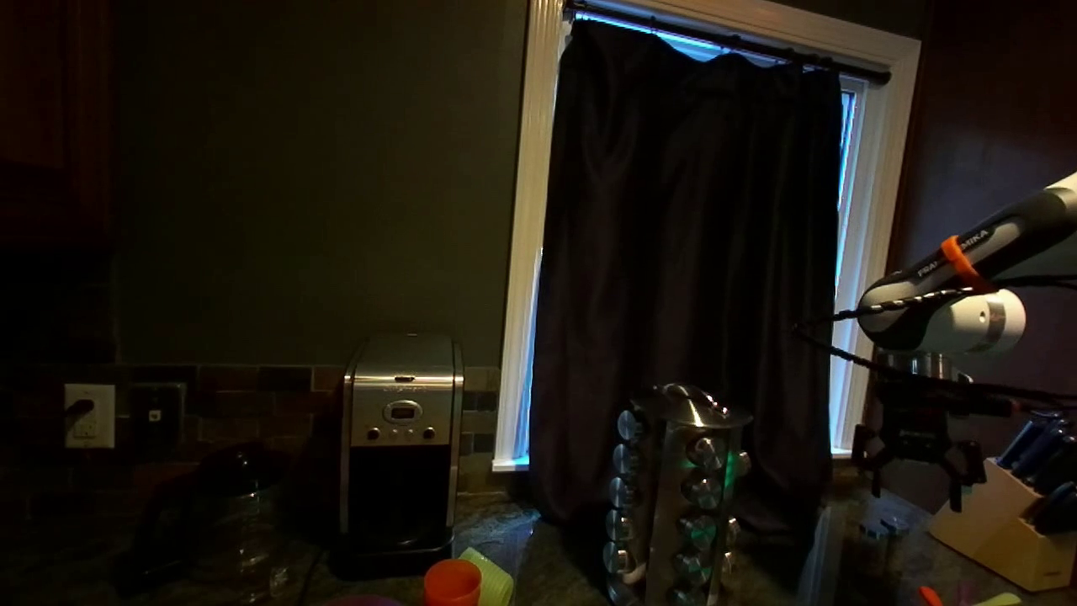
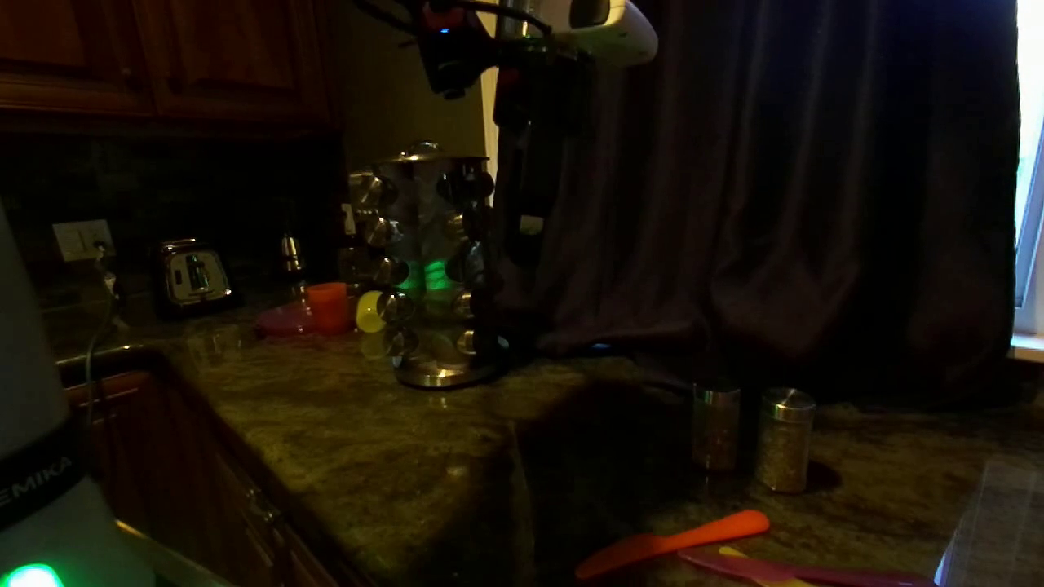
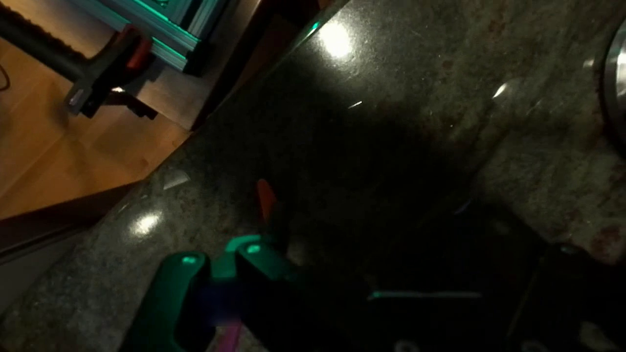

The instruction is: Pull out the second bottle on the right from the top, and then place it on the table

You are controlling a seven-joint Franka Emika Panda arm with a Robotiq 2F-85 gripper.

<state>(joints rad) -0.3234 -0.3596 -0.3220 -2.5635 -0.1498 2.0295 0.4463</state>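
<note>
The jar rack (image 1: pixel 670 497) is a silver carousel with columns of lidded bottles, and it also shows in an exterior view (image 2: pixel 436 371). In the right front column, the second bottle from the top (image 1: pixel 701 488) sits in its slot, only its silver lid visible. My gripper (image 1: pixel 917 495) points down, open and empty, to the right of the rack and above the dark table (image 2: pixel 391 456). In an exterior view the gripper is dark against the curtain. In the wrist view its fingers are apart over the table (image 3: pixel 440 73), with the rack base (image 3: pixel 617 88) at the right edge.
Two lidded jars, one (image 2: pixel 716 428) and another (image 2: pixel 785 440), stand on the table. An orange knife (image 2: pixel 677 542) and a purple knife (image 2: pixel 799 569) lie in front. A knife block (image 1: pixel 1005 530), an orange cup (image 1: pixel 453 582), a coffee maker (image 1: pixel 402 446) and a curtain (image 1: pixel 690 252) surround the rack.
</note>
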